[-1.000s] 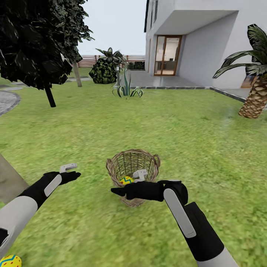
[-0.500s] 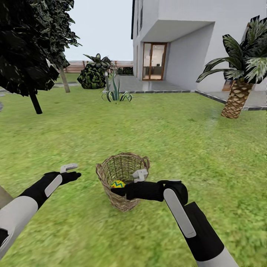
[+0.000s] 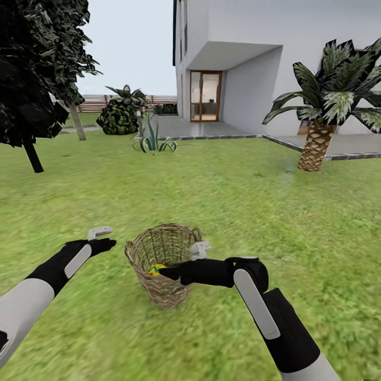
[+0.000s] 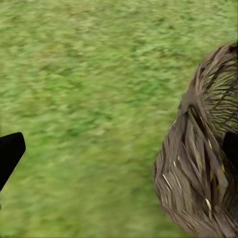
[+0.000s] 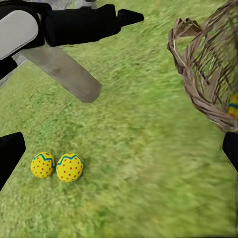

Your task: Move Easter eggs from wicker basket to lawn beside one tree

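The wicker basket (image 3: 159,259) stands on the lawn (image 3: 238,211) just ahead of me, with one yellow Easter egg (image 3: 156,269) low inside it. My right gripper (image 3: 182,261) hovers open at the basket's near right rim, holding nothing. My left gripper (image 3: 102,238) is open over grass to the basket's left. In the right wrist view two more Easter eggs (image 5: 42,164) (image 5: 69,167) lie side by side on the grass near a pale grey-beige trunk (image 5: 64,72), apart from the basket (image 5: 208,74). The left wrist view has the basket's wall (image 4: 198,163) beside open grass.
A thin dark-trunked tree (image 3: 33,156) with dark foliage stands at far left. A scaly palm (image 3: 315,145) grows at far right by the paved patio (image 3: 349,145). A white house (image 3: 238,58) and spiky plants (image 3: 153,143) are at the back.
The whole head view has swung right, so the basket sits further left in the picture and the trunk and egg at lower left have left it. Both arms keep their pose.
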